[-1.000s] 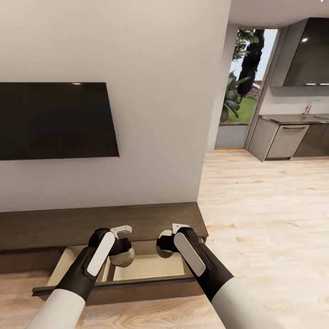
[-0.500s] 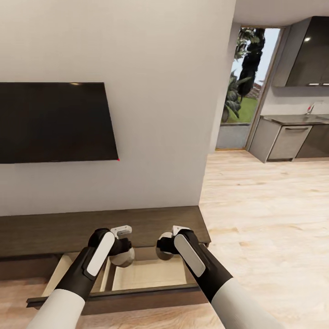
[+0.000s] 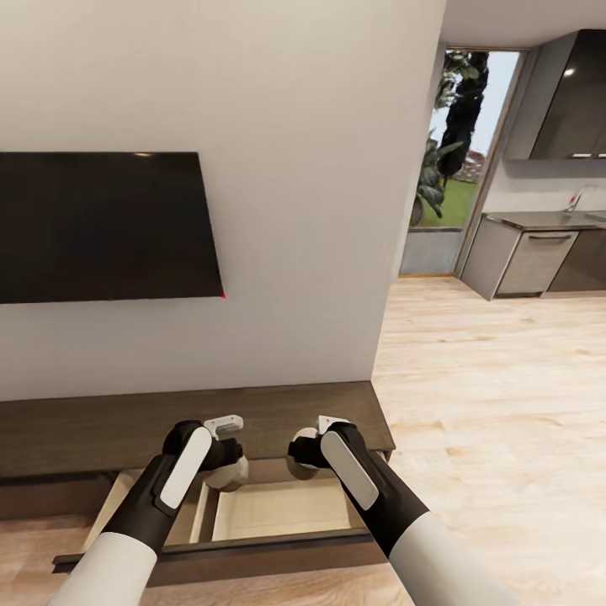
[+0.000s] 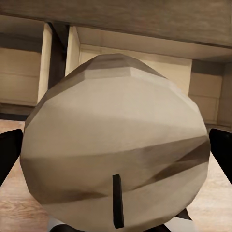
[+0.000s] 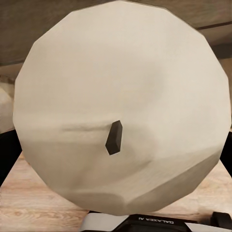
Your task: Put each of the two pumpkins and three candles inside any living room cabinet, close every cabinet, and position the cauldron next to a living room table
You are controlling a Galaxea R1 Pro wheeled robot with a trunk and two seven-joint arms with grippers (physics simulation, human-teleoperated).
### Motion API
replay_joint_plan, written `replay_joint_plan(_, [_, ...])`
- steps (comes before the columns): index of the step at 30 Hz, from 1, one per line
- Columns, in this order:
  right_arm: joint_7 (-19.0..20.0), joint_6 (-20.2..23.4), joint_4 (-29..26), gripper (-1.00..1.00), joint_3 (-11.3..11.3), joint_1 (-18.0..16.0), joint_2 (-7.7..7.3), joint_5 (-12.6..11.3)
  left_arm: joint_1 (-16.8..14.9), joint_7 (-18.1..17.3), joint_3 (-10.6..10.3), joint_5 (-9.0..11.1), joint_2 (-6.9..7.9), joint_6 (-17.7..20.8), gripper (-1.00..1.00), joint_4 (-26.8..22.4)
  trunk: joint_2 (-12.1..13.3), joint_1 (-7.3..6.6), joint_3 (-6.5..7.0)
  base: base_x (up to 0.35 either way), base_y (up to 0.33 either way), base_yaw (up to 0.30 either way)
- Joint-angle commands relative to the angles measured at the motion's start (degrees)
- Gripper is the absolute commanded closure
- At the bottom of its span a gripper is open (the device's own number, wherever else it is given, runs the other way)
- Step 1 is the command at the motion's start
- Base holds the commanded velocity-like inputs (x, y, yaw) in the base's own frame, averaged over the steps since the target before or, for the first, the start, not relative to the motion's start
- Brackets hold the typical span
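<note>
Television (image 3: 105, 225): wall-mounted, at the far left, above the cabinet (image 3: 194, 417). The cabinet is long, low and dark brown, and stands against the white wall (image 3: 303, 168).

Cabinet drawers: two are pulled out toward me, side by side. The right drawer (image 3: 282, 509) shows a bare pale interior. Its dark front panel runs across the lower part of the head view.

Left gripper (image 3: 225, 470): positioned over the divider between the two open drawers. My jaws are clamped on a candle (image 4: 116, 150). In the left wrist view its tan, faceted flat top faces the camera, with the dark wick near the lower edge. My dark fingers (image 4: 9, 152) show at both sides of the candle.

Right gripper (image 3: 303, 454): positioned above the rear edge of the right drawer, just beside the left gripper. My jaws are clamped on a second candle (image 5: 121, 106). Its pale round top faces the camera in the right wrist view, wick at centre. Wood floor and the cabinet edge show behind it.

Both candles are held in the air, above the open drawers.

Far right: light wood floor (image 3: 488, 396), a glass door (image 3: 454, 143) with greenery outside, and dark grey kitchen units (image 3: 539, 257).
</note>
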Motion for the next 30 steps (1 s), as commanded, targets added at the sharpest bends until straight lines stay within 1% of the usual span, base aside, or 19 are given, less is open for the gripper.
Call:
replay_joint_plan(1, [-0.5,0.0,-0.1,1.00,0.1,-0.1,0.00,-0.5,-0.1,0.6,-0.1,0.6,0.01,0.1,1.00,0.0,-0.1,0.04,-0.13,0.003,0.006,0.000])
replay_joint_plan(6, [-0.2,0.0,-0.1,1.00,0.1,-0.1,0.00,-1.2,-0.1,0.6,-0.1,0.6,0.00,0.1,1.00,0.2,-2.1,1.14,-1.02,0.001,0.002,0.000])
replay_joint_plan(17, [0.4,0.0,-0.4,1.00,0.1,-0.1,0.00,-1.3,-0.1,0.6,-0.1,0.8,-0.02,-0.2,1.00,0.8,-6.5,3.55,-3.00,0.000,0.000,0.000])
replay_joint_plan(20, [0.3,0.0,-0.4,1.00,0.1,-0.1,0.00,-1.4,-0.1,0.6,-0.1,0.7,-0.71,-0.2,1.00,1.4,-7.8,4.21,-3.54,0.000,0.000,0.000])
replay_joint_plan(23, [0.2,0.2,-0.3,1.00,0.1,-0.1,0.00,-1.5,-0.1,0.5,-0.1,0.6,-1.47,-0.2,1.00,3.1,-9.0,4.87,-4.08,0.000,0.000,0.000])
replay_joint_plan(30, [-0.2,0.7,0.7,1.00,0.2,-0.1,0.00,-2.0,-0.1,0.5,-0.1,0.6,-1.75,-0.7,1.00,4.3,-11.8,6.41,-5.33,0.000,0.000,0.000])
